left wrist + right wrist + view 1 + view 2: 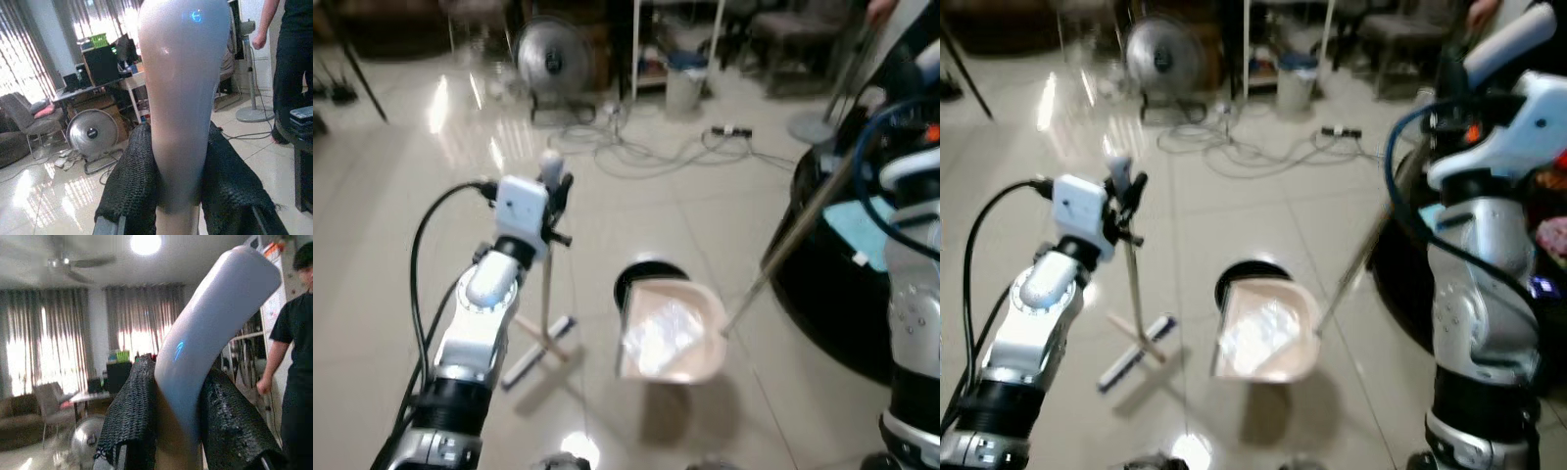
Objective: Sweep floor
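A humanoid robot stands on a glossy tiled floor (391, 245), the left tool (555, 186) clamped on the top of a broom handle (546, 284) that runs straight down from it. In the left wrist view the black fingers (129, 181) press both sides of the handle's pale rounded grip. The broom head (540, 350) hangs a little above the tiles directly below the left tool.

The right tool (178, 431) is clamped on the curved pale end of the dustpan handle (1356, 264), which slopes down and toward the left tool to a pink dustpan (674, 333). The dustpan sits between the two tools, tilted, with something pale in it; a black bucket (641, 279) shows just beyond its far edge.

Beyond the left tool, open tile stretches to a standing fan (551, 59) and loose cables (636, 147) strung across the floor near a power strip (731, 130) and a small bin (685, 83). A dark round worktop (842, 284) crowds the right tool's side, its edge just beside the dustpan handle. A person (288, 58) in dark clothes stands by a fan stand past the worktop.
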`<state>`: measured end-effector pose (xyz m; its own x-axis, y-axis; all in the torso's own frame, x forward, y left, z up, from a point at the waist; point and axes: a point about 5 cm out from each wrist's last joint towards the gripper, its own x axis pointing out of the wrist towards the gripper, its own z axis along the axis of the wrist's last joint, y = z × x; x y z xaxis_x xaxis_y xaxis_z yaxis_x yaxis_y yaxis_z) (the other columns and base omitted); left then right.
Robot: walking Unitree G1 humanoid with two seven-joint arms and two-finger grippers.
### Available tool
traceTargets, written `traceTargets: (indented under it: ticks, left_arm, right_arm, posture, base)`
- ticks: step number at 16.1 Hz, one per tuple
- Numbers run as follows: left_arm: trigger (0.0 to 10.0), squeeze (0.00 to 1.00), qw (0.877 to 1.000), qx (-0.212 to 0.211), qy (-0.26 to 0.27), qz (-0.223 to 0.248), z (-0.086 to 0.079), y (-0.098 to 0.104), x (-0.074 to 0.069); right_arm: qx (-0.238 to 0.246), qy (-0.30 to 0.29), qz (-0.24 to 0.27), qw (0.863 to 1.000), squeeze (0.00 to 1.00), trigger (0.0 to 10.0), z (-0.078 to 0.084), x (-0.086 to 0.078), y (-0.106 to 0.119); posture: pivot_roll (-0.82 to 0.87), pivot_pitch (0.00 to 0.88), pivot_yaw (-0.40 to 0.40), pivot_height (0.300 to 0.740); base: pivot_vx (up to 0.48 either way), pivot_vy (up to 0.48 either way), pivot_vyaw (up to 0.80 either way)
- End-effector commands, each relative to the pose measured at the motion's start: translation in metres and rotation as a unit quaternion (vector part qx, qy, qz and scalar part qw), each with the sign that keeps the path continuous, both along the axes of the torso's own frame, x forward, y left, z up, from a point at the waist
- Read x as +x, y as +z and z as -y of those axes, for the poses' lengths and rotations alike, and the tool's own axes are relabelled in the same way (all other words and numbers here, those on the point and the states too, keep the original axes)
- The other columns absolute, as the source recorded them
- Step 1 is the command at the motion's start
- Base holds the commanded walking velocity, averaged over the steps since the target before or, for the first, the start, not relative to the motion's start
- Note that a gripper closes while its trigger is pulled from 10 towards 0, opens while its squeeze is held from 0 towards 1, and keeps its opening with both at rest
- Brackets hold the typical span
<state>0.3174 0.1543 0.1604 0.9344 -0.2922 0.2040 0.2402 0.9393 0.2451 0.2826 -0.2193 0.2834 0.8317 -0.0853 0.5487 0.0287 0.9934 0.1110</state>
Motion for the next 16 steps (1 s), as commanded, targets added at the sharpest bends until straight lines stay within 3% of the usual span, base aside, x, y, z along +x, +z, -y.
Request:
traceTargets:
  ticks: [1, 16]
  left_arm:
    - [10.0, 0.0, 1.0, 0.008, -0.007, 0.021, 0.0031, 0.0107, -0.0015]
    - [10.0, 0.0, 1.0, 0.007, -0.003, 0.009, 0.0057, 0.0071, -0.0066]
  right_arm:
    - [0.011, -0.008, 0.018, 1.0, 0.0, 10.0, 0.0033, -0.0073, 0.0077]
    - [0.009, 0.003, -0.001, 1.0, 0.0, 10.0, 0.0, -0.0123, 0.008]
  posture:
    - [-0.08, 0.024, 0.042, 0.74]
    - [-0.08, 0.017, 0.033, 0.74]
  base:
    - [0.405, 0.0, 0.0]
    - [0.402, 0.0, 0.0]
